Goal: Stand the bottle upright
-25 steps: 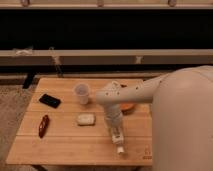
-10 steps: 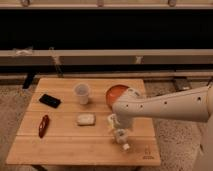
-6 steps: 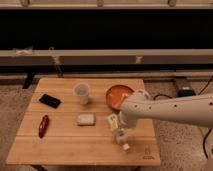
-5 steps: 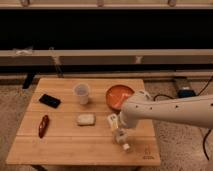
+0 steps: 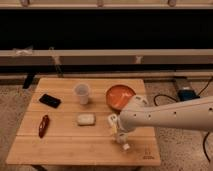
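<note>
Gripper (image 5: pixel 116 128) status: my tool is positioned low over the front right part of the table; whether it is open or closed I cannot tell, as its own housing covers the contact area. Bottle position: no bottle lies at the gripper; the small white tip pointing toward the front right corner is part of the gripper itself. The gripper's body is white plastic, boxy and elongated. My arm (image 5: pixel 170 114), a smooth white rounded shell, enters from the right and crosses above the table's right edge. Support surface: a wooden table (image 5: pixel 65 145) of light planks with visible seams running side to side. Just behind my arm sits a shallow round orange-red dish (image 5: pixel 119 95). To the left of the gripper, apart from it, lies a flat whitish block (image 5: pixel 85 119) with rounded corners. Behind that block stands a translucent plastic cup (image 5: pixel 82 93), upright, tapering toward its base. Further left: a flat black rectangular device (image 5: pixel 50 100), and near the left edge a slim dark red elongated object (image 5: pixel 43 125). The floor (image 5: pixel 15 100) is pale and speckled.
</note>
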Action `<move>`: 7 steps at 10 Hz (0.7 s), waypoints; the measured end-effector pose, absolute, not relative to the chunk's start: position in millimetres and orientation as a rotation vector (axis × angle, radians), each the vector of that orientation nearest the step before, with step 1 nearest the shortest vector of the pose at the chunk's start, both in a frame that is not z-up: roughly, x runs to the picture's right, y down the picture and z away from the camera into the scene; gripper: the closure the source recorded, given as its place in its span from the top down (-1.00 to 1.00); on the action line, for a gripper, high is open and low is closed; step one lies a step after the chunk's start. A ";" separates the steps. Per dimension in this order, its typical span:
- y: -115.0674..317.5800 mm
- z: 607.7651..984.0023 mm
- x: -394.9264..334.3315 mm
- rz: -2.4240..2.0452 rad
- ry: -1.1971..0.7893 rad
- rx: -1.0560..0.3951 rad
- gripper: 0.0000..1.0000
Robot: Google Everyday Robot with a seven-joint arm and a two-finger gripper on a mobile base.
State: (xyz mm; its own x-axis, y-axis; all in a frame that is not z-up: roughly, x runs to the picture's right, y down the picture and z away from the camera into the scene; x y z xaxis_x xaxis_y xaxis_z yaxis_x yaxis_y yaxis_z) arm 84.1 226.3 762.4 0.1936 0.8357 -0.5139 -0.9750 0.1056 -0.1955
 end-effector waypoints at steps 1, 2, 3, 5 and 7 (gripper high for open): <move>226.1 762.4 83.2 1.364 0.304 -0.554 0.47; 226.2 762.4 83.3 1.363 0.305 -0.554 0.47; 226.2 762.4 83.1 1.363 0.304 -0.554 0.47; 229.0 763.5 79.5 1.362 0.279 -0.560 0.47; 235.3 767.1 75.2 1.364 0.240 -0.567 0.47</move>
State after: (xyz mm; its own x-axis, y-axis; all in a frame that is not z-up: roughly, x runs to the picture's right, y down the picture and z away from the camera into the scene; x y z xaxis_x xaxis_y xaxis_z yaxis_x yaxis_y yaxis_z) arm 75.2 235.3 767.1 0.2074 0.8526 -0.4797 -0.9651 0.0983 -0.2426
